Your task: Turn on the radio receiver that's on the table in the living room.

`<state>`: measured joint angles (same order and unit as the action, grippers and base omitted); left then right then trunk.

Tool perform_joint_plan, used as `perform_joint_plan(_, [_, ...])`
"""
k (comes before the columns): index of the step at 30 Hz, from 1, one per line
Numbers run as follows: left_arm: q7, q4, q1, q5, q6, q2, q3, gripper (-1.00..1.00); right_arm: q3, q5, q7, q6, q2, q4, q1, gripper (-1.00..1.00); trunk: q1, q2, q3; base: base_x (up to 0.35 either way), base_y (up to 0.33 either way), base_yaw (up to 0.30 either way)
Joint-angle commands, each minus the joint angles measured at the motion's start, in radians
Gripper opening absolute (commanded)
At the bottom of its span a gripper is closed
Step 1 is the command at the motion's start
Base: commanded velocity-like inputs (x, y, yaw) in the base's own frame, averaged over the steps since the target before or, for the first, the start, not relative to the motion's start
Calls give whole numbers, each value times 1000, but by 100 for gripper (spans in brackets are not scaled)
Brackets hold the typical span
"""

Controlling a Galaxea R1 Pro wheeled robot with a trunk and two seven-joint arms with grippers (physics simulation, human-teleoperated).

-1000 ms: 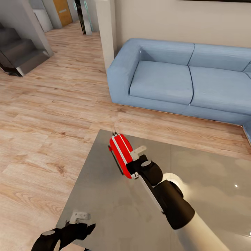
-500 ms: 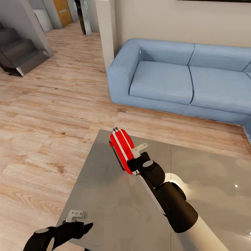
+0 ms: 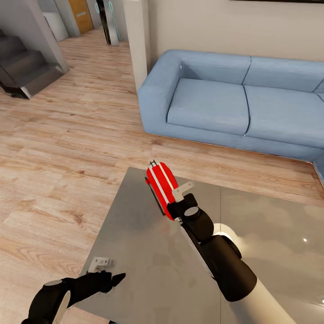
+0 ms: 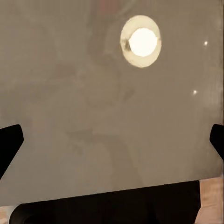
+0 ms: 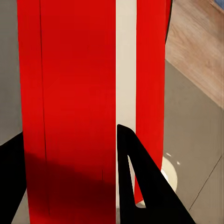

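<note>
The red radio receiver (image 3: 161,189) with white stripes is held up by my right gripper above the glossy grey table (image 3: 135,252) near its far left corner, end pointing away from me. My right gripper (image 3: 177,202) is at the radio's near end, its fingers apart and touching the body; a white bracket on the gripper's wrist sticks out beside it. In the right wrist view the radio (image 5: 79,93) is very close, between the right gripper's fingers. My left gripper (image 3: 108,271) hovers open over the table's near left edge. In the left wrist view the left gripper (image 4: 112,135) is empty above the table top (image 4: 93,116).
A blue sofa (image 3: 234,99) stands beyond the table across a strip of light wood floor (image 3: 67,157). A white pillar (image 3: 137,40) rises at the sofa's left end. Grey stairs (image 3: 22,67) are at the far left. A ceiling lamp's reflection (image 4: 141,41) glares on the table top.
The radio has moved up and away from me toward the table's far edge, held in my right gripper. My left gripper has moved a little to the right over the table's edge.
</note>
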<state>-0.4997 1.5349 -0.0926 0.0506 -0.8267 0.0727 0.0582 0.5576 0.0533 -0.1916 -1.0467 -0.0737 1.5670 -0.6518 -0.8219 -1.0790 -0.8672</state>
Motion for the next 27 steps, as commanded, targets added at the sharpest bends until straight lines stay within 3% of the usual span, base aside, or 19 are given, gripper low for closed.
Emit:
perform_joint_plan(1, [-213,4,-79,89,-164,1,0,100,0,280,-2,0,0,0,0,-100,0,0,0,0,0,0])
perform_joint_plan(4, [-214,4,-159,137,-201,3,0,100,4,373,-18,0,2,0,0,-100,0,0,0,0,0,0])
perform_joint_plan(6, [-214,4,-189,149,-209,3,-1,100,12,424,-26,0,3,0,0,-100,0,0,0,0,0,0])
perform_joint_plan(7, [-214,3,-218,158,-214,3,0,100,27,483,-36,0,3,0,0,-100,0,0,0,0,0,0])
perform_joint_plan(8, [-214,3,-233,163,-216,3,0,100,36,515,-42,0,3,0,0,-100,0,0,0,0,0,0])
perform_joint_plan(9, [-214,2,-261,171,-220,3,0,100,52,580,-52,0,4,-1,0,-100,0,0,0,0,0,0])
perform_joint_plan(10, [-214,1,-275,176,-221,3,0,100,59,612,-57,0,5,-1,0,-100,0,0,0,0,0,0])
perform_joint_plan(11, [-214,0,-301,188,-221,3,0,100,69,673,-63,4,10,-2,0,-100,0,0,0,0,0,0])
perform_joint_plan(13, [-214,-3,-341,208,-221,3,0,100,79,746,-69,52,29,-2,0,-100,0,0,0,0,0,0])
perform_joint_plan(15, [-214,-4,-366,222,-221,3,0,100,86,778,-71,82,50,-1,0,-100,0,0,0,0,0,0])
perform_joint_plan(16, [-213,-5,-389,233,-221,2,0,100,94,798,-73,109,74,-1,0,-100,0,0,0,0,0,0])
perform_joint_plan(21, [-212,-9,-444,247,-221,3,-1,100,131,825,-77,176,145,-1,0,-100,0,0,0,0,0,0])
perform_joint_plan(23, [-212,-17,-477,250,-221,4,-1,100,169,830,-78,223,202,-2,0,-100,0,0,0,0,0,0])
perform_joint_plan(27, [-212,-31,-502,251,-221,7,-1,100,220,837,-80,250,236,-2,0,-100,0,0,0,0,0,0])
